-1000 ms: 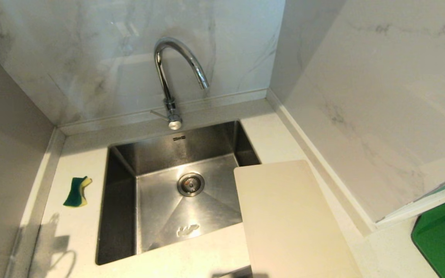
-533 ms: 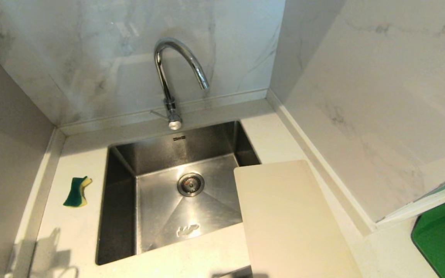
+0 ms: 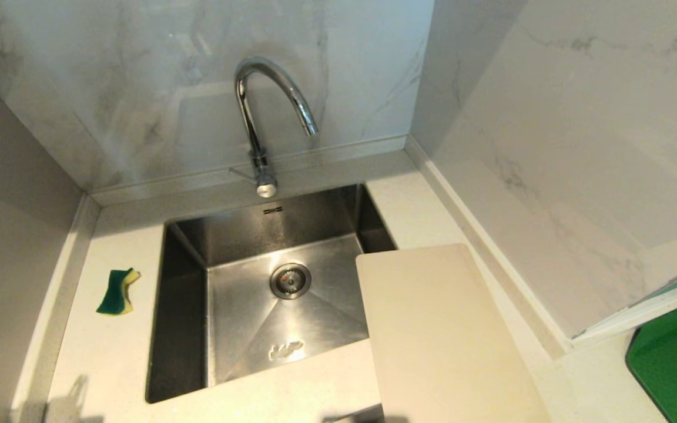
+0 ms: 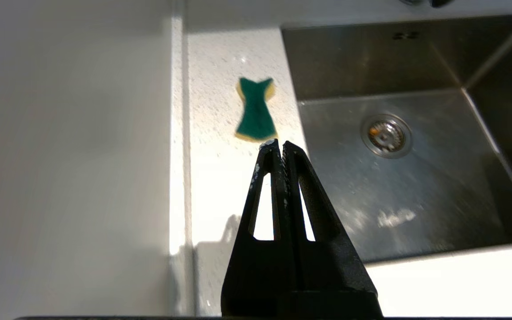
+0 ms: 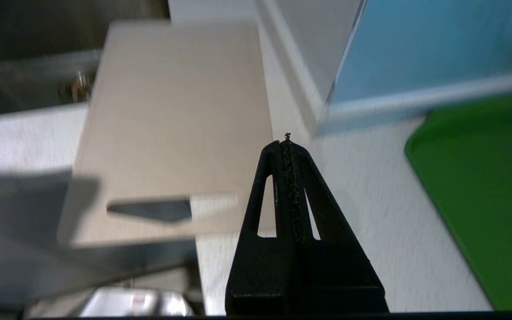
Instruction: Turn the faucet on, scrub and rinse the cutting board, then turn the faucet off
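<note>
Left arm gone from head view; cream cutting board overhangs sink

Closed right gripper above cutting board

Faucet: chrome gooseneck, upright behind the sink, spout arched over the basin, dry.
Cutting board: cream-white, flat on the worktop, one corner overhanging the sink.

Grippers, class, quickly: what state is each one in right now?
Left gripper: shut, holding nothing, above the counter near the green-and-yellow sponge.
Right gripper: shut, holding nothing.
</note>
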{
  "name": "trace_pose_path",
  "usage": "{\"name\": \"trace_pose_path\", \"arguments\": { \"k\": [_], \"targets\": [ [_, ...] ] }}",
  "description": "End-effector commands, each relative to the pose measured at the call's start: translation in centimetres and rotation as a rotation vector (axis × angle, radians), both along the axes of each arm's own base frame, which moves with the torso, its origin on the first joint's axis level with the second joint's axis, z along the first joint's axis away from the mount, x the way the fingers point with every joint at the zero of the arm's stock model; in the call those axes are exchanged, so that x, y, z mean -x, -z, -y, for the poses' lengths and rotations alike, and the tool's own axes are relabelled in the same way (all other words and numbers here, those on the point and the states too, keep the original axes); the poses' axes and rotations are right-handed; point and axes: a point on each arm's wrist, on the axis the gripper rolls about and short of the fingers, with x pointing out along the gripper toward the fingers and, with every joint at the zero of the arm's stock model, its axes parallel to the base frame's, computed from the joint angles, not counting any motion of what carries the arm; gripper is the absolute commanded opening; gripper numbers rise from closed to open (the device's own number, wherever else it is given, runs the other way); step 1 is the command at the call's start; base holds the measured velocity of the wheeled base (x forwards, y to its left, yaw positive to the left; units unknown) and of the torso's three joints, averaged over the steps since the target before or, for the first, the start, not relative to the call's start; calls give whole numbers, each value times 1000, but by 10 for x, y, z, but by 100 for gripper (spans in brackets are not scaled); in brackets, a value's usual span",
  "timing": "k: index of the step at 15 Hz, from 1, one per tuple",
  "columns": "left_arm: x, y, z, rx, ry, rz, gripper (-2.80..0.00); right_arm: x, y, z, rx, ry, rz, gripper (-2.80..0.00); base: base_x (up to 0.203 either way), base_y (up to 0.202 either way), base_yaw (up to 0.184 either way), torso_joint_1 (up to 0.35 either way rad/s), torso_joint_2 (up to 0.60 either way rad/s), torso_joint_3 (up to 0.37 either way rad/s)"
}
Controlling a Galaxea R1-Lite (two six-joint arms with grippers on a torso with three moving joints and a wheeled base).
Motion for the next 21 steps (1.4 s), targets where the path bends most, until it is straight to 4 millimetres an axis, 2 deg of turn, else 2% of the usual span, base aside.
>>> {"name": "trace_pose_path", "arguments": {
  "k": [1,3,7,11,15,18,21],
  "targets": [
    [26,9,10,-5,65,19,-280,0,3,0,1,-1,-33,-280,0,0,0,0,0,0],
    [34,22,16,28,196,-57,-280,0,3,0,1,-1,-33,-280,0,0,0,0,0,0],
    [38,28,20,35,351,-80,-280,0,3,0,1,-1,-33,-280,0,0,0,0,0,0],
    [56,36,22,6,345,-21,-280,0,3,0,2,-1,-32,-280,0,0,0,0,0,0],
    [56,27,21,-166,298,57,-280,0,3,0,1,-1,-33,-280,0,0,0,0,0,0],
    [58,35,21,-163,361,15,-280,0,3,0,-1,1,-33,-280,0,0,0,0,0,0],
    [65,39,19,-162,321,40,-280,0,3,0,-1,1,-33,-280,0,0,0,0,0,0]
  ]
}}
